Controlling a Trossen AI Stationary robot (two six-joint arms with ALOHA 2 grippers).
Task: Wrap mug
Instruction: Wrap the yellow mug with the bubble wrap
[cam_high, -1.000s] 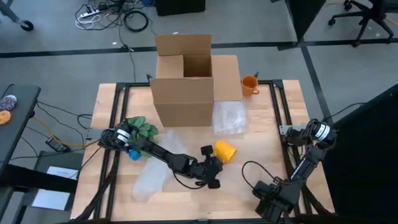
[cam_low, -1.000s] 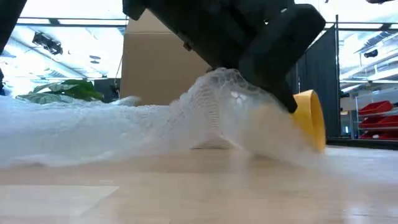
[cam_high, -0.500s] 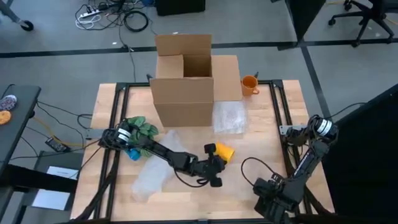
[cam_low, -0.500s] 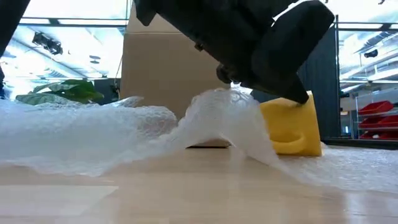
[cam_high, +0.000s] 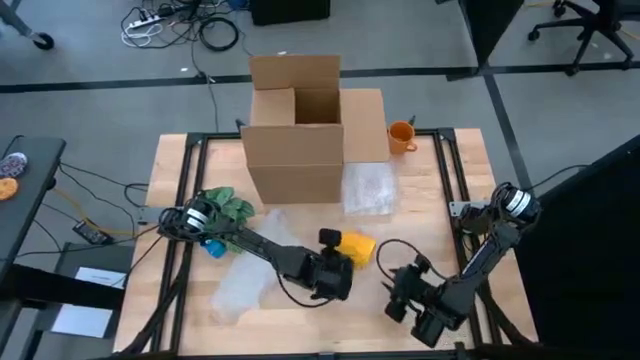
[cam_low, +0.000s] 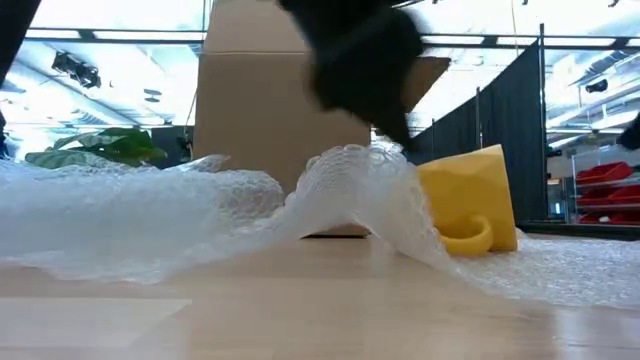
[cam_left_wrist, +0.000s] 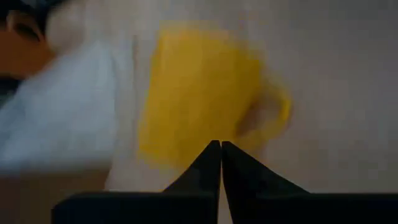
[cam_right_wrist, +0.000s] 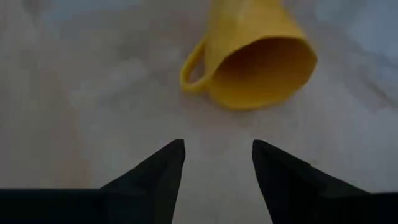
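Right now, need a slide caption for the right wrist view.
Open right gripper faces the mouth of a yellow ceramic mug lying on its side on clear bubble wrap.

Two mugs: yellow mug, orange mug. One cardboard box. Two bubble-wrap sheets. One plant.

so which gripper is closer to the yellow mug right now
Left. The left gripper is raised above the yellow mug, fingers closed. The right gripper is open, a short way off, facing the mug's mouth.
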